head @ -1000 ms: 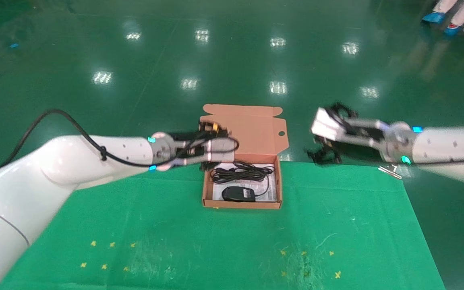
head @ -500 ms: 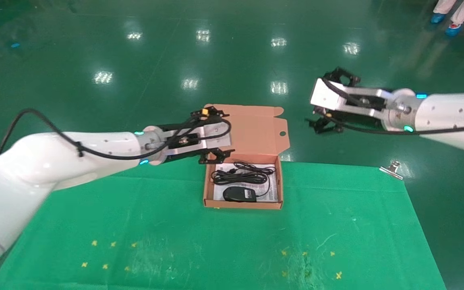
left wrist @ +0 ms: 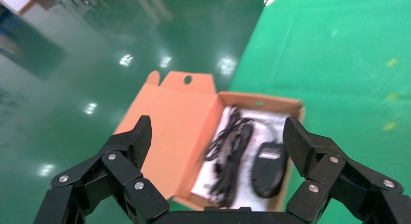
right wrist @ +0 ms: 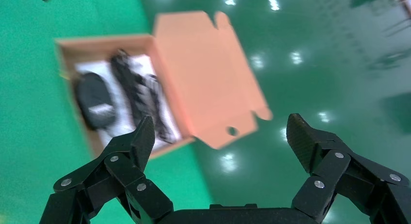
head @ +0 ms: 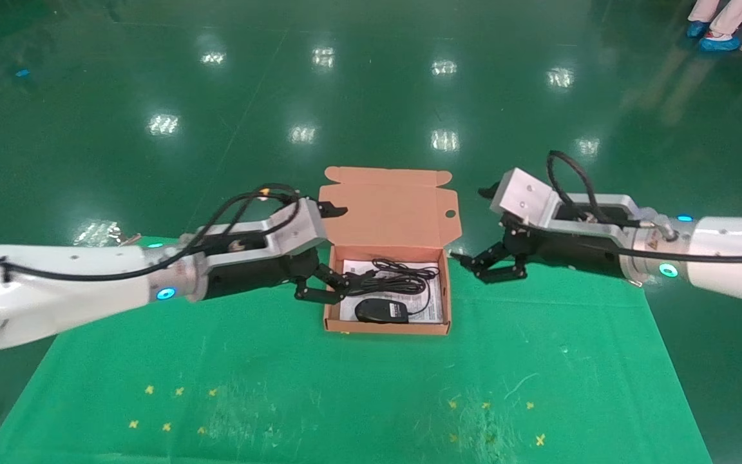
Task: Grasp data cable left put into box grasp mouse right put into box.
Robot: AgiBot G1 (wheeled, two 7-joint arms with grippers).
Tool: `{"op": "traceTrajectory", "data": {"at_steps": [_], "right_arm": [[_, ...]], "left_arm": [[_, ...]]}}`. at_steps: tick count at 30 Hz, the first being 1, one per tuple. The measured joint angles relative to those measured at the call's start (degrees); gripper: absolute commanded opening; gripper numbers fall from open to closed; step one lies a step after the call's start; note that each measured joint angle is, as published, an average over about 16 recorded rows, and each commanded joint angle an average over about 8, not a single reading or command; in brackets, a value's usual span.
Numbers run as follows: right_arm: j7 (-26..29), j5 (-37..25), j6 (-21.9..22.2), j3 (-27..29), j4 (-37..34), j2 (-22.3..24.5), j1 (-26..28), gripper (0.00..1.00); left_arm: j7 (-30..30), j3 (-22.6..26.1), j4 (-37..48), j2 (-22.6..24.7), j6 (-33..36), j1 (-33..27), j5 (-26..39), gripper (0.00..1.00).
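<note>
Green-covered worktop (head: 345, 386) carries small yellow cross marks (head: 174, 409) near the front edge on both sides; further back at centre sits the box (head: 386, 327), a shallow salmon-orange cardboard mailer, lid hinged open and standing up at its far side, white printed sheet (head: 432, 309) on its bottom; the mouse (head: 381, 310) lies in the near part of the box, black, oval, label side up, thin cord running off its right side; the data cable (head: 387, 278) lies behind it in the far part of the box, a black looped bundle stretched across the width; both rest loose on the sheet, touching no gripper.

Left gripper (head: 324, 285) hangs just beside the box's left wall, fingers spread apart, holding nothing, one fingertip reaching over the wall near the cable's left end; left wrist view looks between the spread fingers (left wrist: 128, 151) straight at the box (left wrist: 165, 112).

Right gripper (head: 490, 265) hangs just off the box's far right corner, jaws apart, empty, not touching the box; right wrist view shows wide-spread fingers (right wrist: 310, 146) with the box (right wrist: 203, 78) beyond them.

Past the worktop, glossy green floor (head: 345, 84) with light reflections.
</note>
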Motion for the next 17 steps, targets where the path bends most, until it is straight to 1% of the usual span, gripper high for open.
{"op": "traceTrajectory", "data": {"at_steps": [10, 17], "right_arm": [[0.8, 9.0, -8.9, 7.7, 3.7, 3.2, -6.3, 1.0], [1.1, 12.3, -12.1, 10.5, 5.1, 4.3, -8.5, 1.0]], "left_arm": [[-5.0, -6.4, -6.0, -6.8, 9.2, 4.9, -8.1, 1.0], [-6.9, -8.7, -8.2, -9.3, 12.5, 6.7, -11.0, 1.0]]}}
